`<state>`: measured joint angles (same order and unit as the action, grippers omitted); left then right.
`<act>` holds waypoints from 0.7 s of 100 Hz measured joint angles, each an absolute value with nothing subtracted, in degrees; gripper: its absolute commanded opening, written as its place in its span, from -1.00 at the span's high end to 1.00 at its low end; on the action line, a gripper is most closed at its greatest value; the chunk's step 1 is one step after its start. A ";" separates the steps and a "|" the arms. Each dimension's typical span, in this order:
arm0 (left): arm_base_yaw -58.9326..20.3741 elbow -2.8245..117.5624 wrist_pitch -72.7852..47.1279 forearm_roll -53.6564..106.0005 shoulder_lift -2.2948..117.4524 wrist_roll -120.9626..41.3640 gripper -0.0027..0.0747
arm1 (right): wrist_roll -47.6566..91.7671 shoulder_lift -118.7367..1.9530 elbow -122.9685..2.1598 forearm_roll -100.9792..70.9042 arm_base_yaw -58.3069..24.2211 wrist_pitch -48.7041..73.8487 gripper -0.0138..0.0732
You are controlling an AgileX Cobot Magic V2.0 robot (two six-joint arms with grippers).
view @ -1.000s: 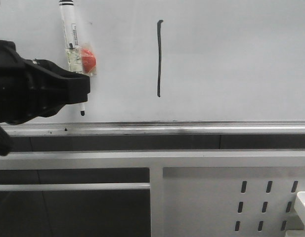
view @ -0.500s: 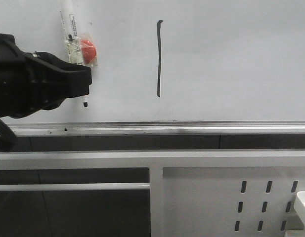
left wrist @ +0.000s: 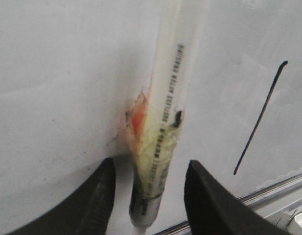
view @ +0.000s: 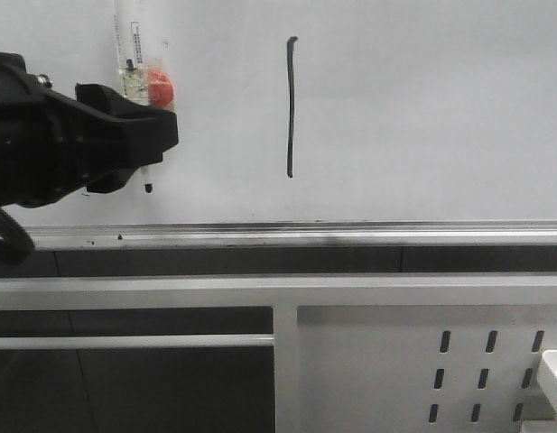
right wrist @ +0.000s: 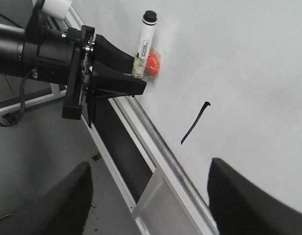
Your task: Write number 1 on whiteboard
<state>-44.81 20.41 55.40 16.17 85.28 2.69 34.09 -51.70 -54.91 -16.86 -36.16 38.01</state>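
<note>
Stroke drawn, marker released by left arm

Left gripper sits at 9 o'clock in the front view, open around a white marker with its tip pointing down near the whiteboard. Orange-red blob is taped to the marker barrel just above the fingers. Number 1 is at 12 o'clock on the board, a thin black vertical line with a small hook on top, well apart from the marker at its 3 o'clock side. Silver rail runs under it. Right gripper hangs back from the board, fingers spread wide, holding nothing.
</note>
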 measured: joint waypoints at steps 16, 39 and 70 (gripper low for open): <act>-45.20 18.18 58.20 15.68 85.15 2.69 0.07 | 34.09 -51.70 -54.91 -16.73 -36.16 38.12 -0.33; -47.23 13.66 62.87 14.79 82.35 2.69 0.07 | 34.09 -51.70 -54.91 -16.71 -36.16 41.07 -0.31; -48.30 6.47 64.91 10.38 75.76 2.69 0.97 | 30.92 -43.87 -53.33 -13.40 -36.16 46.54 0.82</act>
<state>-48.30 6.47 64.91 10.38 75.76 2.69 30.92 -43.87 -53.33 -13.40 -36.16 46.54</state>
